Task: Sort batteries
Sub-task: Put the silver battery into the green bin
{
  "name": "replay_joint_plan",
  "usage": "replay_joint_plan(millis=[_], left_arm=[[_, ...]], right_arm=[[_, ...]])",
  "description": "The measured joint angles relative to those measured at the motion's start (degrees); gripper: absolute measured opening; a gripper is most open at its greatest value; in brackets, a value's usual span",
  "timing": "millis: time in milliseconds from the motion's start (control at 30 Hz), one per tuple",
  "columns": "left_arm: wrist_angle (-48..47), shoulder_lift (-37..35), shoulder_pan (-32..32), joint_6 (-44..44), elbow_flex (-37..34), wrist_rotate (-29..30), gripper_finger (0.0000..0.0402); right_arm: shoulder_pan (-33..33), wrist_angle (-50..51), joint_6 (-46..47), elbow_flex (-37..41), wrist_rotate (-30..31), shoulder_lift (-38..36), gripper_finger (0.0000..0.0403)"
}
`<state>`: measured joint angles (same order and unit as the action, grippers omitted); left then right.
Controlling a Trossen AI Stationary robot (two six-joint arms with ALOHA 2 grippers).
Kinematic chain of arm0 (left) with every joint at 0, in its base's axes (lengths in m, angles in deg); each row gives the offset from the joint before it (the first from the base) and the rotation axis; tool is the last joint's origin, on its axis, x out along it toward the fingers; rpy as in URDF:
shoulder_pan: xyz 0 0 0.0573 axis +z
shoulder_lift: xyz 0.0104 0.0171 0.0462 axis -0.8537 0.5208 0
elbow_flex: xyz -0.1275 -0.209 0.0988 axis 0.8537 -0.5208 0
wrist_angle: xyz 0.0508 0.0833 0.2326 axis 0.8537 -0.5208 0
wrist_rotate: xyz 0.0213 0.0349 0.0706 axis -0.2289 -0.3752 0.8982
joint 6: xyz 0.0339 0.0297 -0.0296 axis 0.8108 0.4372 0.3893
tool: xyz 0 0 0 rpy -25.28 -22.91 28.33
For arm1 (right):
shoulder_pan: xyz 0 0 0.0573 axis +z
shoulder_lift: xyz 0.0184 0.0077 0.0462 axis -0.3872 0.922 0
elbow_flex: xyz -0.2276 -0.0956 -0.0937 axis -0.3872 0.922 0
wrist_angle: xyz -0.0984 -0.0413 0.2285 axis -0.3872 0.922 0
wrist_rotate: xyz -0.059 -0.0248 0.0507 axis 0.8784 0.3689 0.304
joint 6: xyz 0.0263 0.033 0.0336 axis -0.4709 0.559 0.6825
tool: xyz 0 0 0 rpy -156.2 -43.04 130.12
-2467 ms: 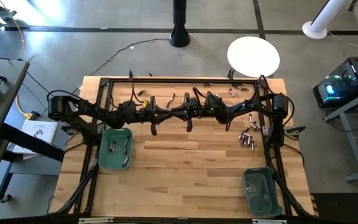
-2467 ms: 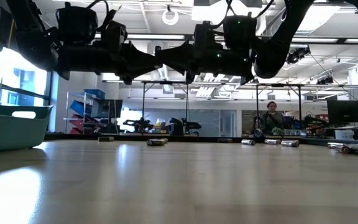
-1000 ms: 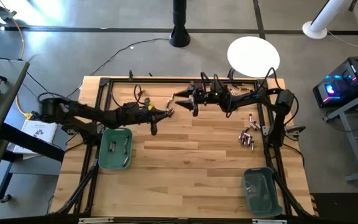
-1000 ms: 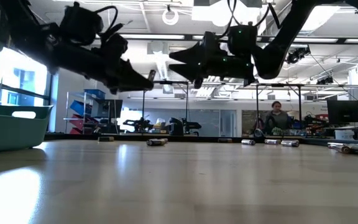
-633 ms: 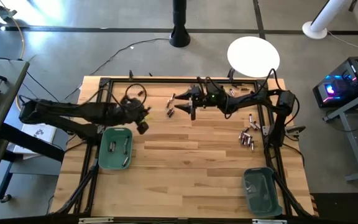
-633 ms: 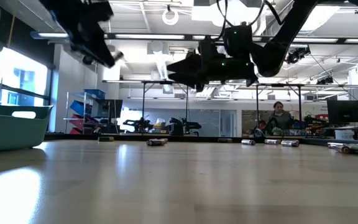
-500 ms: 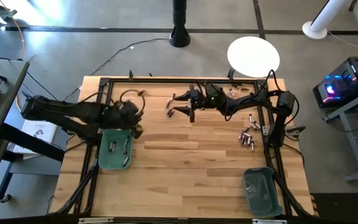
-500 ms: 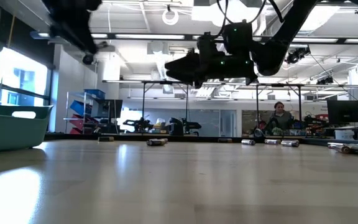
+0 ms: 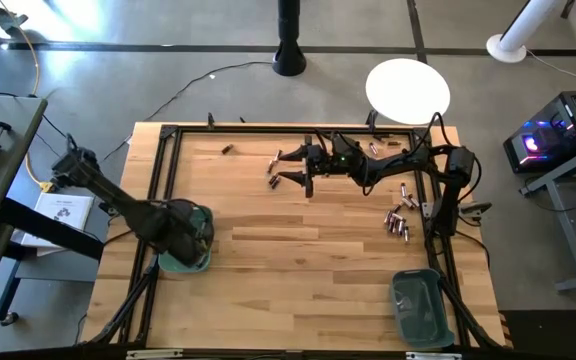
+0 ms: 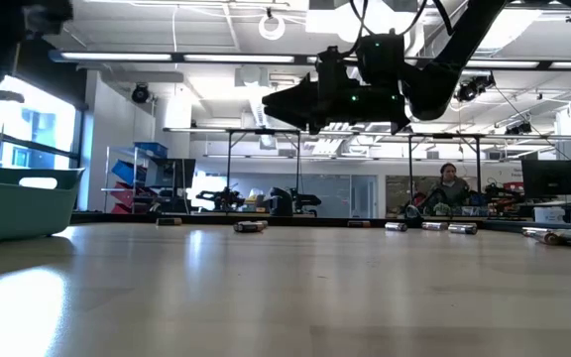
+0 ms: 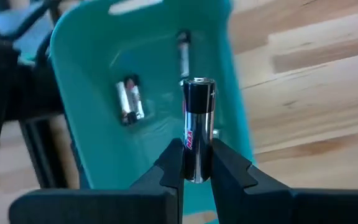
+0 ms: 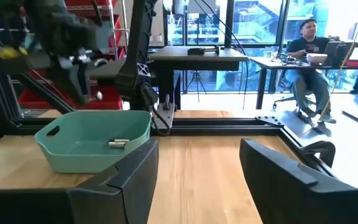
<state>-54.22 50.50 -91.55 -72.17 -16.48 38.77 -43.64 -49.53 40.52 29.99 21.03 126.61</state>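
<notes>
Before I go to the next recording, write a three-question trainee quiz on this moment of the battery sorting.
1. True or false: the left gripper has its fingers shut on a battery above the left teal bin.
2. Multiple choice: the right gripper is A) inside the right teal bin, B) open, above the far side of the table, C) gripping a battery.
3. Fill in: in the left wrist view, batteries already lie in the ____.

Key: 1 true; 2 B; 3 left teal bin.
</notes>
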Motion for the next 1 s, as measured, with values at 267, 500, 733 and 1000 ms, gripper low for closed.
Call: replay_joint_plan(millis=[267, 500, 733, 1000], left_arm=[[8.0, -0.5, 6.8, 6.1, -8.2, -6.9, 0.0039], [15.3, -0.5, 14.5, 15.0, -15.1, -12.2, 0.0039], [19.9, 0.4, 19.7, 20.4, -19.4, -16.0, 0.0039], [19.0, 0.4, 20.3, 20.7, -21.0, -17.3, 0.0066]], right_arm=[[0.3, 0.3, 1.1, 0.0, -0.4, 0.0, 0.0220], [1.6, 0.4, 1.1, 0.0, -0.6, 0.0, 0.0220], [1.9, 0.4, 1.1, 0.0, -0.6, 0.0, 0.0220], [1.9, 0.4, 1.1, 0.0, -0.6, 0.0, 0.0220]])
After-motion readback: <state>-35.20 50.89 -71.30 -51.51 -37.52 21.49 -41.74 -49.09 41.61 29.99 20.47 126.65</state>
